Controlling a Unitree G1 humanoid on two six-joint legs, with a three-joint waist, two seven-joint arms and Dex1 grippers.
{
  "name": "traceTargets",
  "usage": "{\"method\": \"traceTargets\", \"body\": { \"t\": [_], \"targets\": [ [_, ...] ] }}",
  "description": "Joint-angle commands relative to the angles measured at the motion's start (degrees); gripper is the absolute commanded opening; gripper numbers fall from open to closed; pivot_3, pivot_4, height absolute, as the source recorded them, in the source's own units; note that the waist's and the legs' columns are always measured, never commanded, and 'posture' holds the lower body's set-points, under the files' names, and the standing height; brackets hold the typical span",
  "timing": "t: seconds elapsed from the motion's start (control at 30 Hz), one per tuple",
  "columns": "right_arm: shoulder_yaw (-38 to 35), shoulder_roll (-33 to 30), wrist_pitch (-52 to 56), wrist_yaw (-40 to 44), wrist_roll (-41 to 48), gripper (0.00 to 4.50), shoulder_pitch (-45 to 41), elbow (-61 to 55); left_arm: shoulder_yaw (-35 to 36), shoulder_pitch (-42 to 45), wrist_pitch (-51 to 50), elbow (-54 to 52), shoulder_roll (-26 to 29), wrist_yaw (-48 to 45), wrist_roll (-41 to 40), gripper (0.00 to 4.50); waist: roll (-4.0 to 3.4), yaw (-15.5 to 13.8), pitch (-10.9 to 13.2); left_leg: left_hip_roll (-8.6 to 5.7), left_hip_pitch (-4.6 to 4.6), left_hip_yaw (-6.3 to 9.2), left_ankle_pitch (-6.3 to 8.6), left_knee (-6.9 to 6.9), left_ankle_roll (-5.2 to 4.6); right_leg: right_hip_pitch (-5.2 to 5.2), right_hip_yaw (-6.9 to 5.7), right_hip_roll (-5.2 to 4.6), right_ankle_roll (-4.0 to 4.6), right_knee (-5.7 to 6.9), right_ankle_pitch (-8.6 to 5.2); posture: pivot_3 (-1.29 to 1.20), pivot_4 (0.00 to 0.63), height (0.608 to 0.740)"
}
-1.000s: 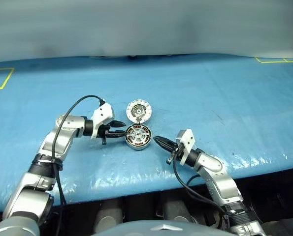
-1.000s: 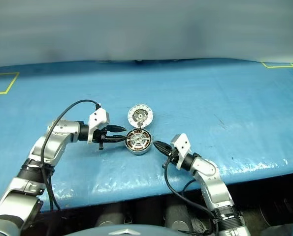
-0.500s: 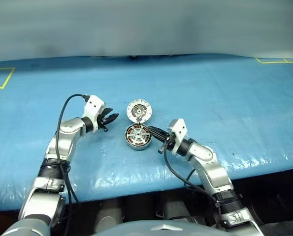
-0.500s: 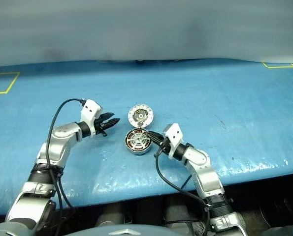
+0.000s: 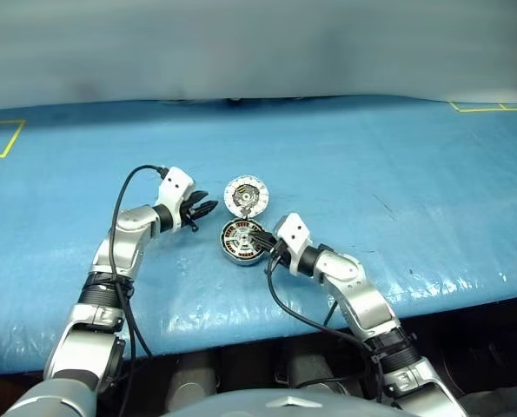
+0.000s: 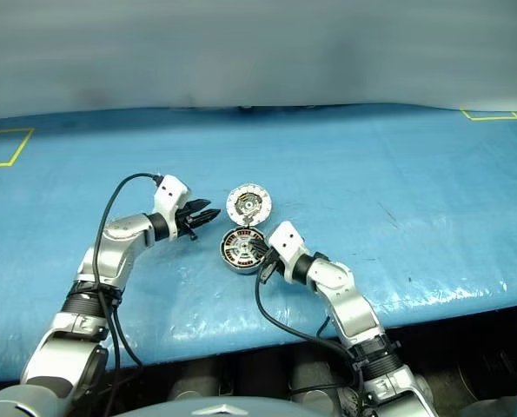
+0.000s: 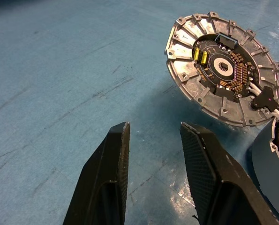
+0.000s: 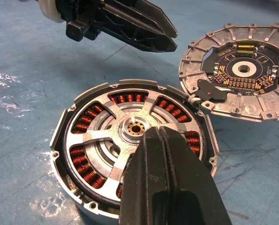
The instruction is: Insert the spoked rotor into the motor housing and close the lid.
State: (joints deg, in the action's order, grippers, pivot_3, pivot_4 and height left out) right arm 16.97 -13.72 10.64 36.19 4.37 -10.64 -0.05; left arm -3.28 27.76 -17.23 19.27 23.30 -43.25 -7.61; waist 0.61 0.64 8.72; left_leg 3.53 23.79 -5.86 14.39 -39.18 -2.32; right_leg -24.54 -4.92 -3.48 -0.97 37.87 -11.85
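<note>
On the blue plastic-covered table point(image 5: 397, 174) we saw the round, silver-rimmed motor housing point(image 5: 243, 241) with its ring of copper-brown windings. The spoked rotor point(image 8: 135, 133), a flat wheel with a dark outer ring, silvery spokes and a hub, was seated inside that housing, its spokes lying over the windings. Just beyond the housing, touching it at the rim, stood the round silver-grey lid point(image 5: 245, 195) with a notched edge; it was swung open and tilted up, and its inner face with small dark and gold parts was turned toward us. A small dark piece joined lid and housing where they met.

Our right end effector point(image 5: 260, 238) reached in from the right with its two black fingers pressed together, clenched on nothing. In the right wrist view its fingers point(image 8: 169, 187) lay over the near part of the rotor, the tip close to the hub; whether it touched the metal, we could not tell.

Our left end effector point(image 5: 207, 208) hung to the left of the lid, near it but apart from it, pointing toward it. Its fingers point(image 7: 207, 173) stood partly spread with a plain gap between them, grasping nothing, above the bare blue sheet.
</note>
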Motion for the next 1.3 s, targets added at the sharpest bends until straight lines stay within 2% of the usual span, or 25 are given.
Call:
{"method": "traceTargets", "body": {
  "t": [0.03,0.37,0.7,0.9,1.1,1.3],
  "targets": [
    [-0.2,0.6,0.2,0.9,1.9,0.00,1.4,-2.4,0.9,1.4,4.2,1.9,0.1,-0.1,-0.1,1.77,0.00,0.0,0.0,0.00,0.01,0.00,0.00,0.00,0.00,0.00,0.00,0.00,0.00,-0.01,0.00,0.00,0.150,0.740],
    [-5.2,0.7,-1.6,3.3,10.6,0.00,3.7,-11.1,4.8,10.6,9.4,19.8,-6.6,-0.1,-3.6,1.77,0.09,-0.1,0.0,-0.05,0.07,0.03,0.01,-0.04,-0.04,0.00,-0.05,-0.02,-0.06,-0.05,0.03,0.00,0.150,0.740],
    [-6.9,-0.2,-1.8,1.2,10.9,0.00,5.2,-14.3,5.0,20.1,12.8,38.1,-11.2,-6.7,-2.7,1.77,0.16,0.1,0.1,-0.27,0.11,0.03,0.03,0.01,-0.05,-0.05,-0.08,0.02,-0.05,-0.09,0.02,0.00,0.150,0.740],
    [-7.6,-0.9,-1.4,-0.2,9.9,0.00,6.5,-13.5,6.9,20.5,10.5,36.8,-10.6,-16.6,-6.4,1.77,0.19,0.0,0.1,-0.27,0.18,0.07,0.02,-0.01,-0.05,-0.07,-0.13,0.00,-0.04,-0.09,0.02,0.00,0.150,0.740],
    [-9.5,-0.8,-1.2,-3.7,9.0,0.00,5.9,-11.2,7.3,18.9,11.6,35.3,-8.6,-15.3,-5.4,1.77,0.19,0.0,0.1,-0.26,0.16,0.08,0.02,-0.02,-0.05,-0.07,-0.11,0.00,-0.04,-0.08,0.02,0.00,0.150,0.740],
    [-13.2,-0.3,2.2,-13.4,4.7,0.00,3.4,-4.9,6.9,13.6,12.0,28.4,-4.8,-13.2,-4.0,1.77,0.19,0.2,0.1,-0.06,0.14,0.03,0.02,0.00,-0.05,-0.07,-0.06,0.00,-0.04,-0.07,0.02,0.00,0.150,0.740]
  ]
}}
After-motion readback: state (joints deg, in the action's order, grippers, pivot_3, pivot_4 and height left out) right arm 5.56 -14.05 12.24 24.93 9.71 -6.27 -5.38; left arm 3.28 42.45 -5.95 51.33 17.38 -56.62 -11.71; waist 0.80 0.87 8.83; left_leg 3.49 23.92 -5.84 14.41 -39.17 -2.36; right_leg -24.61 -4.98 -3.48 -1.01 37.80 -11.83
